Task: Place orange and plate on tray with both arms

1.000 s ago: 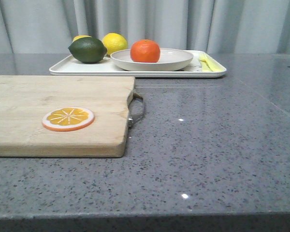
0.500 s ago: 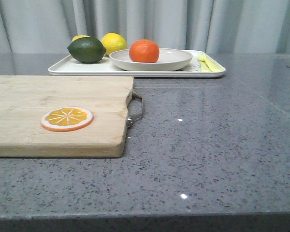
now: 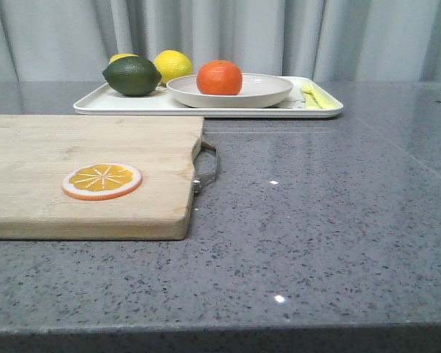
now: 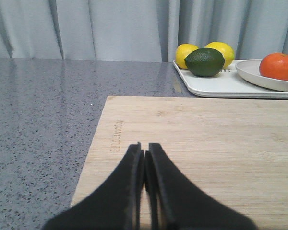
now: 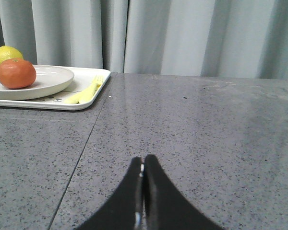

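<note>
The orange (image 3: 220,77) sits in the beige plate (image 3: 264,90), and the plate rests on the white tray (image 3: 206,107) at the back of the table. All three also show in the left wrist view: the orange (image 4: 278,66), the plate (image 4: 259,79), the tray (image 4: 221,86). They show in the right wrist view too: the orange (image 5: 16,73), the plate (image 5: 53,79), the tray (image 5: 62,103). My left gripper (image 4: 144,146) is shut and empty above the cutting board. My right gripper (image 5: 143,158) is shut and empty above bare table. Neither gripper shows in the front view.
A wooden cutting board (image 3: 44,147) with a flat orange slice (image 3: 102,181) lies at the left. A dark green lime (image 3: 132,76), two yellow lemons (image 3: 173,65) and a yellow fork (image 3: 314,95) also lie on the tray. A grey curtain hangs behind.
The front view has shifted a few pixels; nothing on the table has moved.
</note>
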Controlling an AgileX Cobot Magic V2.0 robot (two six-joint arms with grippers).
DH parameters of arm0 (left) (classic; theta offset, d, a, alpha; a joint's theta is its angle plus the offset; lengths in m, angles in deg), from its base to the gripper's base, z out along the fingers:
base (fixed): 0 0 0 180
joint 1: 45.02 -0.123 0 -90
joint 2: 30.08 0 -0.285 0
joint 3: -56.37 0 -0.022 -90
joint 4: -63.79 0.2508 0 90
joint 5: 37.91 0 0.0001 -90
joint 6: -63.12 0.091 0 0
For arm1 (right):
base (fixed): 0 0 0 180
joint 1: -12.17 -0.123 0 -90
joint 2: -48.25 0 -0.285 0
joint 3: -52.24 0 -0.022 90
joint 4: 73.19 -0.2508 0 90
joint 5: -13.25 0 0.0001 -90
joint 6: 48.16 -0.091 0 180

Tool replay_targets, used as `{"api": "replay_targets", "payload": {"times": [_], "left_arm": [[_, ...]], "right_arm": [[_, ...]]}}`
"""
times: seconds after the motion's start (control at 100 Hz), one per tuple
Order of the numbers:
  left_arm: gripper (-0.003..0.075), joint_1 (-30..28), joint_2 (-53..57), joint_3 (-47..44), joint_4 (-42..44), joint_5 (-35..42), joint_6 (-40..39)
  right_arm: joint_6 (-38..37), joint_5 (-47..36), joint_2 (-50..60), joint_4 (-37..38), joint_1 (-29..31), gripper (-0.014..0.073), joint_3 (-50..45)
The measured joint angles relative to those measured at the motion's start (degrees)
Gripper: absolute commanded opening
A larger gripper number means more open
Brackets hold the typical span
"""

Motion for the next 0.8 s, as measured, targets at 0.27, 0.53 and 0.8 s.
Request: {"api": "replay_targets", "payload": {"times": [0.27,0.53,0.8], "left_arm": [[-0.0019,0.0,0.0,0.0,0.0,0.0,0.0],[-0.0019,0.0,0.0,0.0,0.0,0.0,0.0],[-0.0019,0.0,0.0,0.0,0.0,0.0,0.0]], "right_arm": [[-1.0,3.7,6.4,1.4,0.0,-0.0070,-0.4],[-1.4,8.7,8.0,1.7,0.0,-0.0070,-0.4],[-1.6,9.1,8.0,1.7,0.0,-0.0070,-0.4]]}}
